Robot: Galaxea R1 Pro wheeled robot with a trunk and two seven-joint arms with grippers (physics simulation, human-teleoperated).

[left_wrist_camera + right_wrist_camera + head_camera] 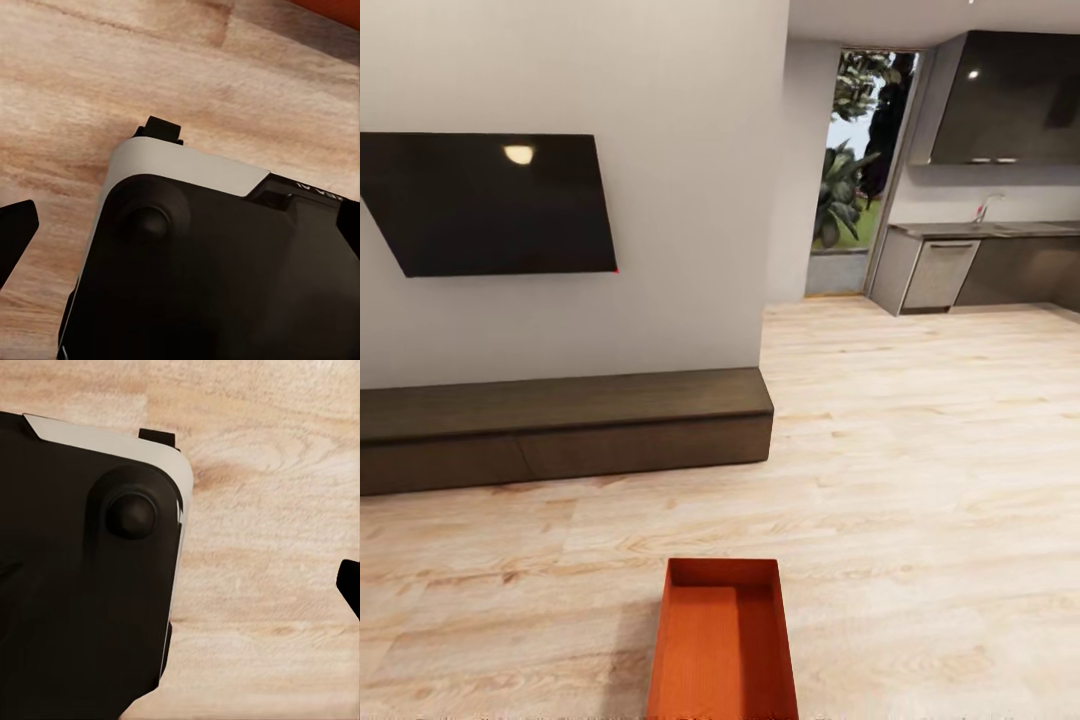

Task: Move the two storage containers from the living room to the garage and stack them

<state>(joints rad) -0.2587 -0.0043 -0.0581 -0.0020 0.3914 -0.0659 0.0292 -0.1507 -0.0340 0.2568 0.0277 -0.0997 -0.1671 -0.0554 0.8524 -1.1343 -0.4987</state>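
A: Start with the fingers. What do the wrist cameras give?

B: Little; in the left wrist view one black finger (15, 234) pokes in at the edge over the wood-plank floor (112, 82), touching nothing, beside the robot's black-and-white base (210, 262); the other finger shows at the right edge, so that gripper is spread wide open. The right wrist view gives less; a single dark fingertip (351, 585) at the border, bare planks under it, the base (82, 555) alongside; its opening cannot be judged.

A: And the bin?

B: One storage container (724, 640) sits on the pale floor (920, 480) right at the near edge of the head view, roughly centred; orange-red, open-topped, thin walls, nothing visible inside, and its near end is cut off by the frame. Its long axis runs away from the camera, the far short wall facing the low dark-brown cabinet (560, 425).

A: Beyond that?

B: The cabinet stands against a white wall under a black TV (490, 200); further right, a kitchen counter with a sink tap (985, 205), and a glass door (855, 170) showing green plants.
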